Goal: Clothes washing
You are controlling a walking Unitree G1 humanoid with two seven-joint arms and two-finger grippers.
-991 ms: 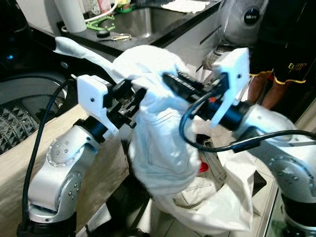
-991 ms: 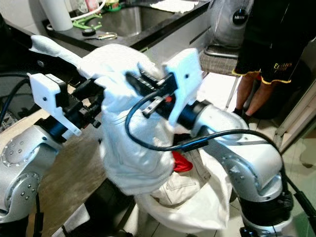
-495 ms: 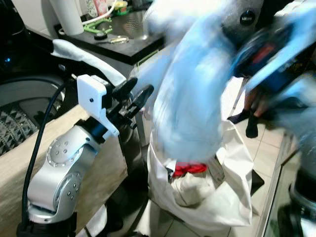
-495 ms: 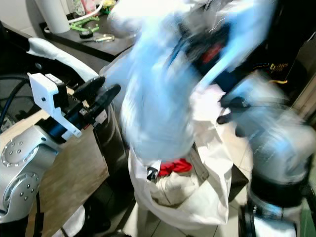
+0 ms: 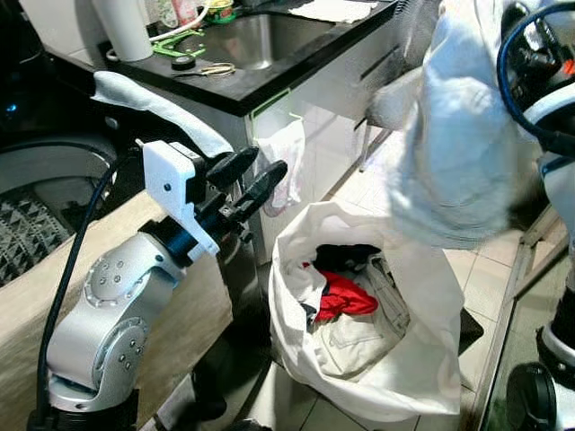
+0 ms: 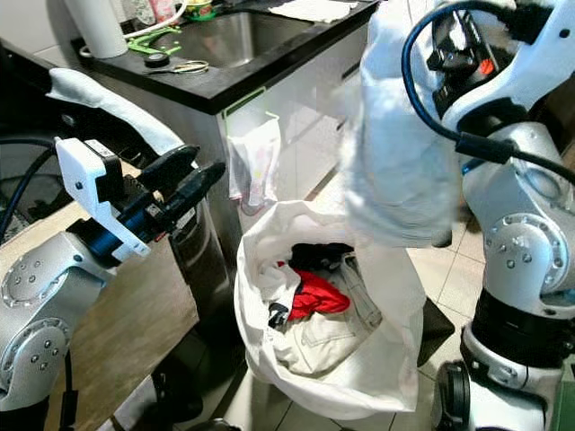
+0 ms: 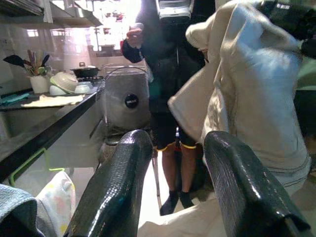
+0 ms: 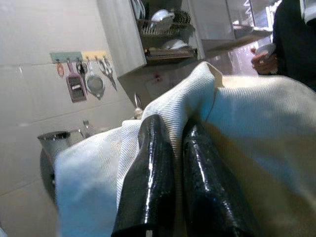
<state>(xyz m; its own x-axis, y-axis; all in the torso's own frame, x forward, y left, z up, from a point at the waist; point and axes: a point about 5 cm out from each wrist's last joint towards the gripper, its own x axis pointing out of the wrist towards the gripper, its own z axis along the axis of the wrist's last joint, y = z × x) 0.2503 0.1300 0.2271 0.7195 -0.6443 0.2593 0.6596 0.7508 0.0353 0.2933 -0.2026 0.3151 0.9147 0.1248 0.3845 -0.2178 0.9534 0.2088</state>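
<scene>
A second ago both grippers held the white garment together in front of the robot; now the left gripper has let go and hovers with its fingers parted and empty beside the counter. The right gripper, fingers pinched tight on a fold of cloth, has swung the garment high to the robot's right — above the white laundry bag, which holds a red item. The garment now hangs from one gripper, likely ready for carrying to the washer.
</scene>
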